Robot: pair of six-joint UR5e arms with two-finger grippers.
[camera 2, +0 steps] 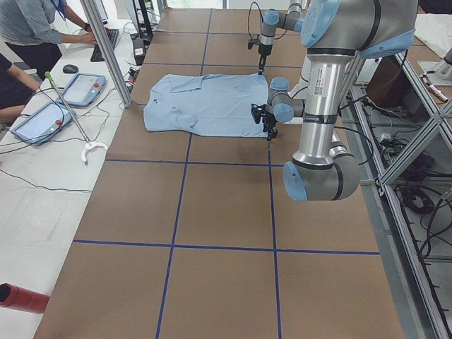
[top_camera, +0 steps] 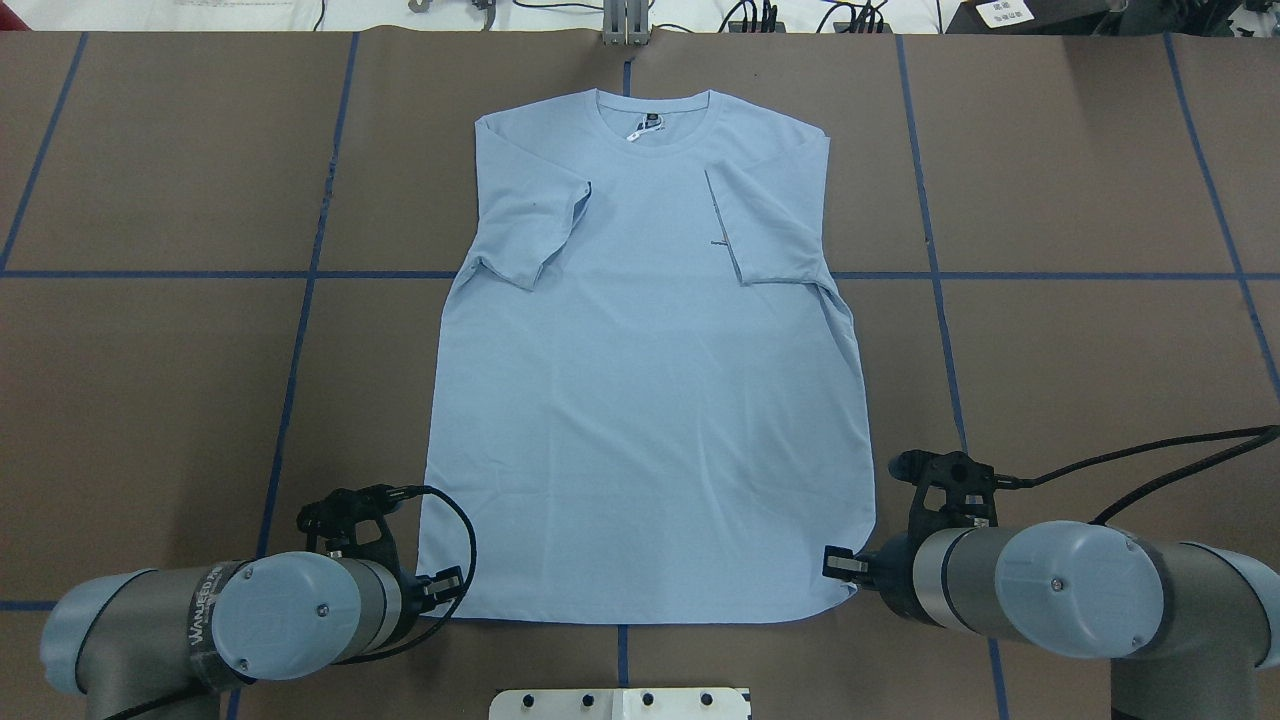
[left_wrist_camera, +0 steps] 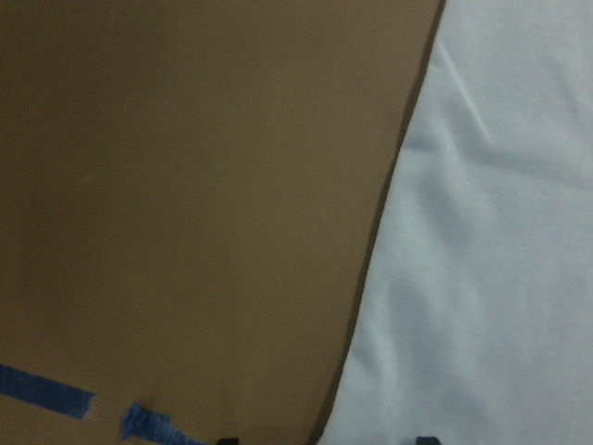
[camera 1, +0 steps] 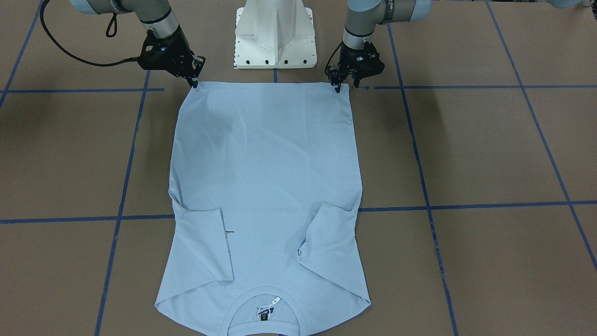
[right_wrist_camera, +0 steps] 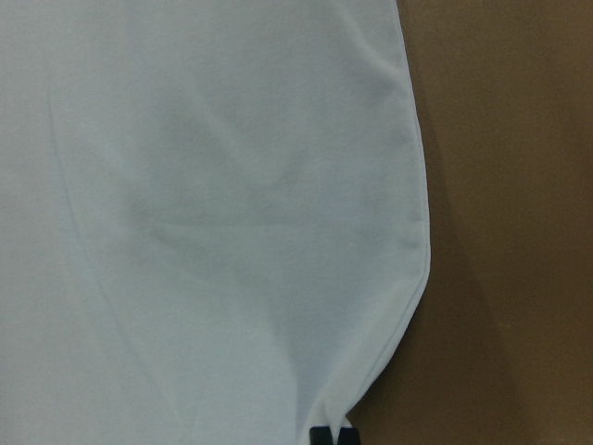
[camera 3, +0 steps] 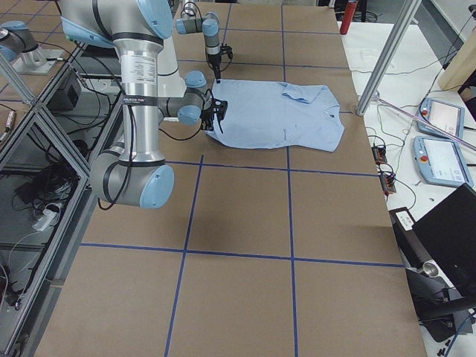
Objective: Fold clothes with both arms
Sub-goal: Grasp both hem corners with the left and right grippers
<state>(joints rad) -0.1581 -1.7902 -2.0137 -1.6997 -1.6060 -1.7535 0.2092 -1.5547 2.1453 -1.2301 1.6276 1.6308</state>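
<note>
We see the T-shirt (top_camera: 640, 400) with its long axis near-to-far, collar (top_camera: 652, 98) far; right gripper (camera 1: 194, 85) pinches its near corner, left gripper (camera 1: 346, 87) stands open.

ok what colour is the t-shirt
Pale light blue. The T-shirt shows best in the overhead exterior view.

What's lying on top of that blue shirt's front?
On the T-shirt lie its two folded-in sleeves: one sleeve, and the other sleeve hiding most of a small chest print.
</note>
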